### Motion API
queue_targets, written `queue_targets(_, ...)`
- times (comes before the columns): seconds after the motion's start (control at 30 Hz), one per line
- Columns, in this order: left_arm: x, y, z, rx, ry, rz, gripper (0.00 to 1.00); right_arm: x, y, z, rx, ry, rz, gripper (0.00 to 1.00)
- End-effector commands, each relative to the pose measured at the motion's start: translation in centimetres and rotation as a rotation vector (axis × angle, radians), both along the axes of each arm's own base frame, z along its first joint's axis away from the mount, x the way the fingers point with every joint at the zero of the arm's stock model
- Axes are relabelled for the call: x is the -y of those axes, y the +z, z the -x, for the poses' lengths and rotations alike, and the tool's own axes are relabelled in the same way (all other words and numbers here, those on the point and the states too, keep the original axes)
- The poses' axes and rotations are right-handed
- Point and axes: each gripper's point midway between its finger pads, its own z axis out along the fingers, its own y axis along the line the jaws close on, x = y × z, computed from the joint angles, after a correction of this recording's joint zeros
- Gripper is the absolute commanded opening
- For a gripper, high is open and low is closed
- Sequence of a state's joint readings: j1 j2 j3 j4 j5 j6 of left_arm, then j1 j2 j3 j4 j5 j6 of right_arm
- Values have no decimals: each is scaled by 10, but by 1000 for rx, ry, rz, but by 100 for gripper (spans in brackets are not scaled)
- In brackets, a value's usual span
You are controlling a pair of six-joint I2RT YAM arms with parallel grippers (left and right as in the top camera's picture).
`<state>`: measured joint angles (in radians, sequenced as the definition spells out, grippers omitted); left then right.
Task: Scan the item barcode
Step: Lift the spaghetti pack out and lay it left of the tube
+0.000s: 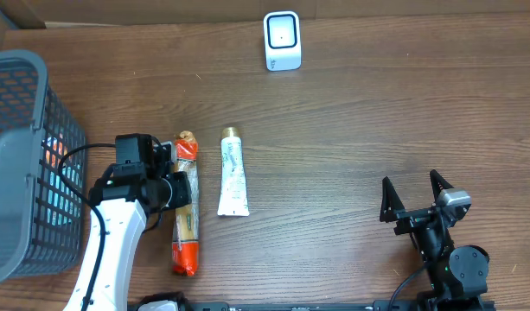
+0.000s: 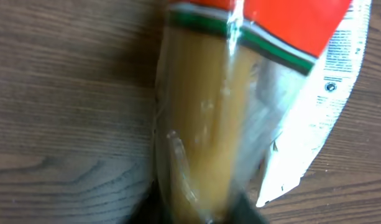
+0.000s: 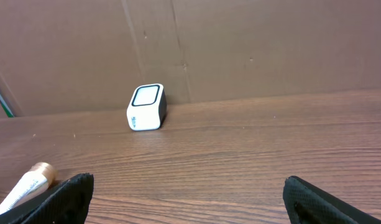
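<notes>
A long clear-and-orange plastic spaghetti packet (image 1: pixel 188 226) is held by the left gripper; the small white box-shaped scanner (image 1: pixel 282 40) stands well apart.

Overhead angled down; L wrist close on pasta (image 2: pixel 202 124); R wrist low toward scanner (image 3: pixel 146 107).

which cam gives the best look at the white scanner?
Right wrist: the scanner stands unobstructed and fairly large, with its dark-rimmed window face and one side both visible. Overhead shows it whole but small, seen from above at an angle. Left wrist doesn't show it at all, just the pasta packet close up.
</notes>
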<state>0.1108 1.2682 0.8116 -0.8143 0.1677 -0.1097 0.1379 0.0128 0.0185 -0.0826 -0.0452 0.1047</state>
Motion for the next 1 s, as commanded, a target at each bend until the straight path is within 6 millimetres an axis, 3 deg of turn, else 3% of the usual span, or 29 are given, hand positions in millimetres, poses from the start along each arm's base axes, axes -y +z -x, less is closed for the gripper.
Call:
queue_targets(0.0,-1,9,-6,42,9,-4,58,1,-2,0,2,-2,-4,100)
queue_targets(0.03,-1,10,-6,45,9,-4,83,1,-2,0,2,-2,-4,100)
queue_targets(0.07,-1,10,-7,50,11,-5,100,1,-2,0,2,-2,-4,100)
queue_targets(0.2,-2,19,-15,78,13,-7,100,1,-2,0,2,-2,-4,100)
queue_targets(0.3,-4,39,-25,116,16,-11,100,1,-2,0,2,-2,-4,100)
queue_targets(0.47,-16,100,-44,201,25,-83,100,1,-2,0,2,-2,-4,100)
queue_targets(0.63,-27,156,-49,274,18,-161,100,1,-2,0,2,-2,-4,100)
queue_targets(0.97,-44,222,-58,410,81,-243,100,1,-2,0,2,-2,-4,100)
